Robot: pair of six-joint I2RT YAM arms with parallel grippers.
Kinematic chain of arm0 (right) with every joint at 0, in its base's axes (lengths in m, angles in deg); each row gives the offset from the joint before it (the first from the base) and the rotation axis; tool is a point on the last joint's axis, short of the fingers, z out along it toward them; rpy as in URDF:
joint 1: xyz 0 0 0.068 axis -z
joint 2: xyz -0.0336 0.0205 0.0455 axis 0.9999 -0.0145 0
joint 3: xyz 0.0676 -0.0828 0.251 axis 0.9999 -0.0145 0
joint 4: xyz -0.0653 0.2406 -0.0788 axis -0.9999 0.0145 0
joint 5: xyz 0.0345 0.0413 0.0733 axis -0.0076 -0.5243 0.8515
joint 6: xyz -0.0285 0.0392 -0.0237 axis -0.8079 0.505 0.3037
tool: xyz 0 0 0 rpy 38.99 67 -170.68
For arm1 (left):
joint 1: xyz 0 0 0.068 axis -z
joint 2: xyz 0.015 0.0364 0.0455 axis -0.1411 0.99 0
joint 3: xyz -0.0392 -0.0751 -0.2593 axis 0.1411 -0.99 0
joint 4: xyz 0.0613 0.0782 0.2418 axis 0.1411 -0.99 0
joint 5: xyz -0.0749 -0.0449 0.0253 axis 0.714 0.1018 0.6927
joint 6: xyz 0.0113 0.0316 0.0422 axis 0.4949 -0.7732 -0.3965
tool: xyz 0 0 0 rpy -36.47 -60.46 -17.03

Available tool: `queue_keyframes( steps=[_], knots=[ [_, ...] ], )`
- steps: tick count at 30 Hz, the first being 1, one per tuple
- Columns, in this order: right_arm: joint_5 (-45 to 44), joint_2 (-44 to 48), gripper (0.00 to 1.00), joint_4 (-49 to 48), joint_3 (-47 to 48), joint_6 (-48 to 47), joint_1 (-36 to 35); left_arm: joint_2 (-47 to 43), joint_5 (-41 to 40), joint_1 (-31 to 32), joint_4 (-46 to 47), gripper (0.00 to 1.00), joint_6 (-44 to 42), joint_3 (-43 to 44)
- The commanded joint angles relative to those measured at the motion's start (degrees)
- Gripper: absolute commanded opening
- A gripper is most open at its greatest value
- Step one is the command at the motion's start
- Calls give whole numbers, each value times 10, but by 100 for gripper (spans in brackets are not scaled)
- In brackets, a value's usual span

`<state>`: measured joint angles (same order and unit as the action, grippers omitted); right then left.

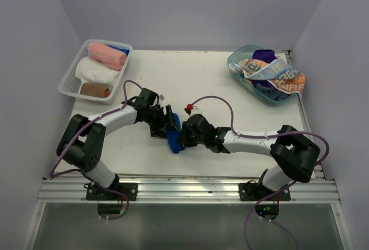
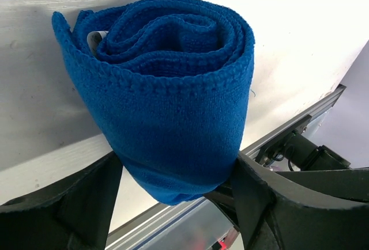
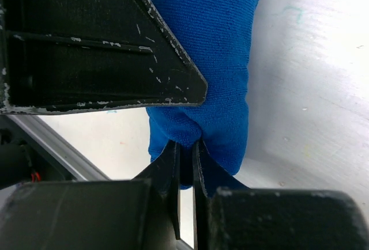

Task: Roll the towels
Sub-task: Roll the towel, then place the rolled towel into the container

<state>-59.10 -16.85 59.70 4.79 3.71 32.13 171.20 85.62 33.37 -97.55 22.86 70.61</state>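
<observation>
Table: white flat table [image 1: 190,77]. Both arms reach in to its middle, towards the front.
Task item: royal blue cloth towel [image 2: 173,106], wound into a roll. The spiral of its layers shows at the open end in the left wrist view.
Location of task item: lying on the table between the two grippers, centre front, near the metal rail [image 1: 184,189] along the table's near edge.
Left gripper: the left gripper [image 2: 173,201] is spread wide, with one black finger [image 2: 63,209] on each side of the lower part of the royal blue cloth towel. The roll fills the gap between them. Whether the fingers press on the cloth cannot be told.
Right gripper: the right gripper [image 3: 185,152] is closed to a narrow slit and pinches a fold at the end of the royal blue cloth towel. Cloth bulges past the fingertips on either side.
Far left corner: white mesh basket [image 1: 68,83] holding a pink rolled towel [image 1: 107,55], a white rolled towel [image 1: 97,72] and a brown rolled towel [image 1: 95,90] side by side. A scrap of blue cloth [image 1: 122,48] shows behind the pink one.
Far right corner: clear teal tub [image 1: 237,68] holding unrolled towels. A purple towel [image 1: 264,55] sits at the back. A cream, orange and light-blue printed towel [image 1: 285,78] drapes over the rim towards the table's right edge.
Separation: basket and tub each stand well apart from the royal blue cloth towel and both grippers.
</observation>
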Motion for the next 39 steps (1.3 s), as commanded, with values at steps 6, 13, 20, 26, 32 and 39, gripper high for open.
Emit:
queue_keyframes(
  steps=[6,13,20,26,32,39],
  knots=[
    [42,-2,0,-55,-29,49,15,13,-15,8,18,78,-17,4],
    [43,-5,0,-70,-43,58,22,30,-44,16,23,76,-23,7],
    [55,-9,0,-65,-42,56,25,42,-44,21,29,50,-21,10],
    [47,5,63,-6,-7,25,25,46,-41,21,10,26,-22,42],
    [-39,99,80,134,44,-22,32,34,-44,10,-36,18,-25,94],
    [-167,247,83,281,56,-24,60,15,-26,-41,-111,13,-32,180]
  ],
)
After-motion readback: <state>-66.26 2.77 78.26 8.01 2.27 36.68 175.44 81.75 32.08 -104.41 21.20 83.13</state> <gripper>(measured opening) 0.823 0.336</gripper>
